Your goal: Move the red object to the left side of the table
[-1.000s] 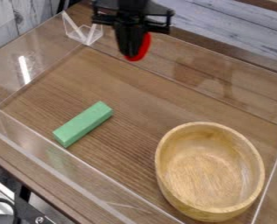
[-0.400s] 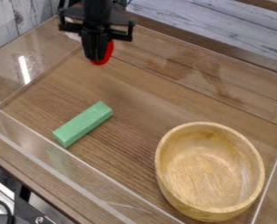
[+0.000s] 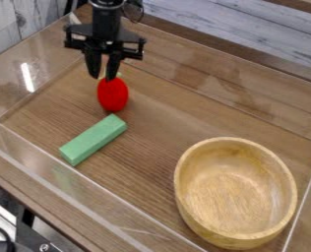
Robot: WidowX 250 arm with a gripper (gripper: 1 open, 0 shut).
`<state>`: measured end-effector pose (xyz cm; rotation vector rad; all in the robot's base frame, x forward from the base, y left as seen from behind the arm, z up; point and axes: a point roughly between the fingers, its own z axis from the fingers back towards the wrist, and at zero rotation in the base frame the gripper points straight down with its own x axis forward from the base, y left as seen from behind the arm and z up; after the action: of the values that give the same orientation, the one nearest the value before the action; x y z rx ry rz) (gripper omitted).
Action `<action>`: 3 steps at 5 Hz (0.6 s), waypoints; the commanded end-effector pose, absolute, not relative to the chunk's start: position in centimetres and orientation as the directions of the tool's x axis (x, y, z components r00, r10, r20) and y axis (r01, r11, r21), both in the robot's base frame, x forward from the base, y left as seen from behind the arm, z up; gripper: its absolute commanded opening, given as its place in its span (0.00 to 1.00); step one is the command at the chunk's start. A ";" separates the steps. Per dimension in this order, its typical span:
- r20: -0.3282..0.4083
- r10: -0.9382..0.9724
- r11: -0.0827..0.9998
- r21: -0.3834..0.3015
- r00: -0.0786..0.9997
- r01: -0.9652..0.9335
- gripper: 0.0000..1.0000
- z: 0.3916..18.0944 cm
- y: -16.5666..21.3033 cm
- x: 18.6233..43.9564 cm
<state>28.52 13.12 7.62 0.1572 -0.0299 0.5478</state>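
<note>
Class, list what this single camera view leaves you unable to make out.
- Whether the red object rests on the table or hangs just below the gripper: the angle hides it.
- The arm above: cut off by the top edge.

There is a single view. The camera sits high at the near side of the counter and looks down and across it at a slant, so the wood grain runs diagonally through the picture. It is near enough that the counter fills almost the whole frame. The clear walls on the left and near sides are cut by the picture's edges. The bowl lies closest, at lower right. The arm enters from the top edge at the far side, only its lower part showing. A strip of pale planks crosses the top behind the counter.
</note>
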 end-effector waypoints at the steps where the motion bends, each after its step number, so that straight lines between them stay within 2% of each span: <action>1: 0.118 0.530 0.831 0.128 0.840 -0.542 1.00 9.1 14.0 29.6; 3: 0.077 0.538 0.833 0.108 0.840 -0.543 1.00 9.5 13.8 29.8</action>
<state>29.03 13.41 7.70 0.1218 0.0179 0.5698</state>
